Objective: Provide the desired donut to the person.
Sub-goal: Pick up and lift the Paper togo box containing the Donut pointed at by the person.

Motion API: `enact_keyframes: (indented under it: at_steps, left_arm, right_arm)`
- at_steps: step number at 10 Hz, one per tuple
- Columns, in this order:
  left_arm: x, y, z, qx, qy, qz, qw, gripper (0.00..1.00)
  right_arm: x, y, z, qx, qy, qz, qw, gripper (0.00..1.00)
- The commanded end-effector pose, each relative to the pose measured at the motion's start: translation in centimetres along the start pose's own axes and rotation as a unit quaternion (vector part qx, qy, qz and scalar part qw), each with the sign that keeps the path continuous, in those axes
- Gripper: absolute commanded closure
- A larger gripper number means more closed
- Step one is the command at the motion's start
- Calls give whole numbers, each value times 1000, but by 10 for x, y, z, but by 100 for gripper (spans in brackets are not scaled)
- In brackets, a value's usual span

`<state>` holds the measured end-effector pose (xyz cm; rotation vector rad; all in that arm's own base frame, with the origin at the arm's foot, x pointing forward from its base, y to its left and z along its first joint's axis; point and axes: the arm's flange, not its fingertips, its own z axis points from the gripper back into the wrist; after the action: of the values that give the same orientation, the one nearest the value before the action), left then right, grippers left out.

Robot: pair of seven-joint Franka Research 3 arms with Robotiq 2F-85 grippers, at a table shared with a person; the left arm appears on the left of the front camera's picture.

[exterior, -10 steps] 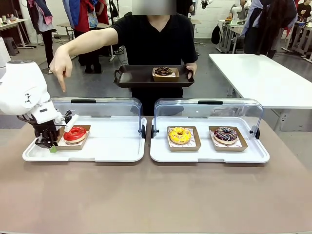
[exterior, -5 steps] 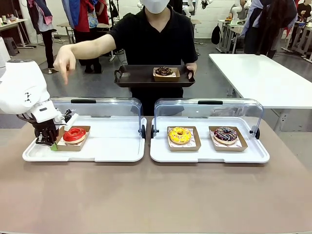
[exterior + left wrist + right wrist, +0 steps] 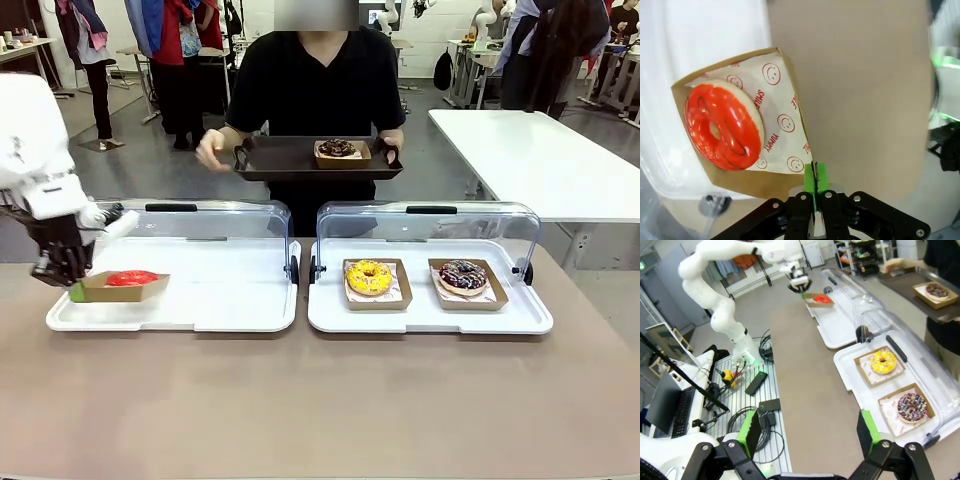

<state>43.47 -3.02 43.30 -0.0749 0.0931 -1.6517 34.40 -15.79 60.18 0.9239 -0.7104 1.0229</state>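
Red-glazed donut (image 3: 722, 127) lying on a smiley-printed paper liner (image 3: 782, 125) inside a brown cardboard tray (image 3: 120, 291). Cardboard tray pinched at one edge, near a corner, by the left gripper (image 3: 815, 176), green pads clamped flat together on the card. Seen from the front, held at the far left end of the left white serving tray (image 3: 200, 312), well clear of its floor. Seen from the left wrist, hanging partly over that serving tray and partly over the tan table (image 3: 320, 400). Clear hinged lid (image 3: 200, 215) standing open behind it.

Right white serving tray (image 3: 420, 318) just beside the left one, its own clear lid up as well, with two more cardboard trays side by side: yellow-iced donut (image 3: 369, 277) nearer the middle, dark sprinkled donut (image 3: 462, 275) toward the right.

Right gripper (image 3: 810, 425) poised high above the table, fingers spread wide apart, nothing between them.

Person (image 3: 315, 80) in a black T-shirt standing at the far side, holding a dark handled tray (image 3: 285, 162) at waist height. Chocolate donut (image 3: 337, 147) in a cardboard tray on it. Person's left hand (image 3: 392, 140) wrapped around one end of the dark tray. Person's right hand (image 3: 212, 150) loosely curled just beside the handle at the other end, whether touching it unclear.
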Motion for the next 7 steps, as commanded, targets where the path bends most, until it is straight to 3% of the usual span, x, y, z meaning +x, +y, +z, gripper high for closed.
enact_keyframes:
  at_steps: [1,4,7]
  left_arm:
    - [3,-50,55,4,-21,-28,999,100]
    - [25,-107,135,64,-17,-60,996,100]
    - [41,-102,184,106,-37,-34,993,100]
  right_arm:
    - [0,0,0,3,-5,3,1000,0]
    - [0,0,0,3,-5,3,1000,0]
    - [0,0,0,3,-5,3,1000,0]
